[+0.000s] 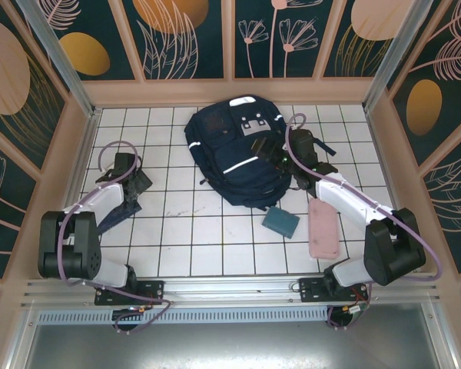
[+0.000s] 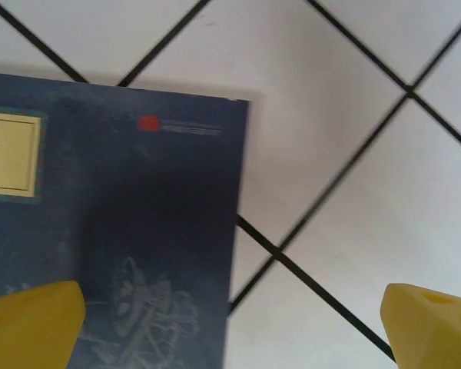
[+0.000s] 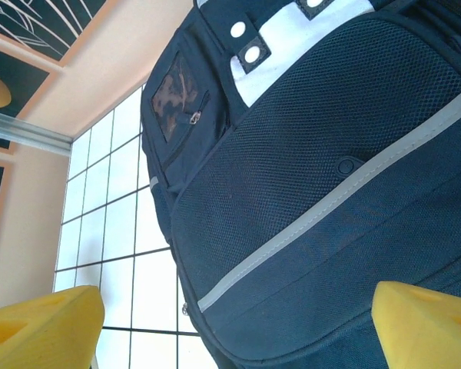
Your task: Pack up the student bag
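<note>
Figure: the student bag [image 1: 242, 157] lies flat on the white tiled table [image 1: 184, 238], near the middle of the far edge. Its top, with the white-grey patches, is toward that edge and its lower end points to the table's centre. The right hand [image 1: 298, 157] stands at the side of the bag that faces the right edge. In the right wrist view its yellow fingers [image 3: 42, 323] are spread wide, with the mesh front of the bag [image 3: 307, 138] and its grey stripe ahead of them and nothing clasped between. The left hand [image 1: 131, 181] is near the left edge of the table, over a flat navy book [image 1: 114, 214]. In the left wrist view its two fingers [image 2: 31, 323] likewise stand wide apart, one above the book [image 2: 138, 231] and the other above bare tile, gripping nothing. A teal pouch [image 1: 280, 221] lies just beside the bag's lower end, and a pink case [image 1: 323, 227] lies near the pouch, toward the right edge.
</note>
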Available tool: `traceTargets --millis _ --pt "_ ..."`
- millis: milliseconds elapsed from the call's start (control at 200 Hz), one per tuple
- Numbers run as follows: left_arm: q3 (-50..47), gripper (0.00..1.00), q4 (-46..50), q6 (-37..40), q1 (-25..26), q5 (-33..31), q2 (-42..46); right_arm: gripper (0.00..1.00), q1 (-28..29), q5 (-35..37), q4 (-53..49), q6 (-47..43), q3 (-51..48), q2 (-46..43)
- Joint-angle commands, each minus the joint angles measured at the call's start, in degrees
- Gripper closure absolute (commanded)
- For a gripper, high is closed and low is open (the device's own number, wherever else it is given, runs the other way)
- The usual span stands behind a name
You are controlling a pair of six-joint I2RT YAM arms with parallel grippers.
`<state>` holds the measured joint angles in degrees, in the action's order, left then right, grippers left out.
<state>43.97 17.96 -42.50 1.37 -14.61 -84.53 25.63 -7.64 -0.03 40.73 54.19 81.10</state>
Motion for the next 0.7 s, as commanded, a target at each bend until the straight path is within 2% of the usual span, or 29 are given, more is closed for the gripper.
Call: traceTargets --millis 0,150,225,460,610,695 --pt "-0.82 0.01 -1.50 0.26 -0.14 1.92 -2.95 0.08 0.87 -1.21 -0.10 -2.50 2.38 0.97" --pt "-0.46 0.09 -5.66 3.36 0.08 13.07 -7.39 0.03 1.97 -0.28 -1.41 -4.08 3.55 1.84" --pt "-0.07 0.12 -6.39 3.63 1.64 15.48 -8.27 0.01 2.11 -0.02 -1.82 -4.34 3.89 2.19" --pt "0.88 0.12 -7.66 0.20 13.87 20.73 -9.19 0.01 2.15 0.56 -2.16 -4.26 5.16 3.99" --pt "0.43 0.12 -7.55 -2.39 22.17 22.16 -9.82 0.02 2.41 -0.63 -1.99 -4.32 6.69 5.97" --pt "-0.39 0.12 -5.62 -2.54 25.08 22.26 -8.45 0.04 3.26 -1.49 -2.39 -5.35 8.31 7.87"
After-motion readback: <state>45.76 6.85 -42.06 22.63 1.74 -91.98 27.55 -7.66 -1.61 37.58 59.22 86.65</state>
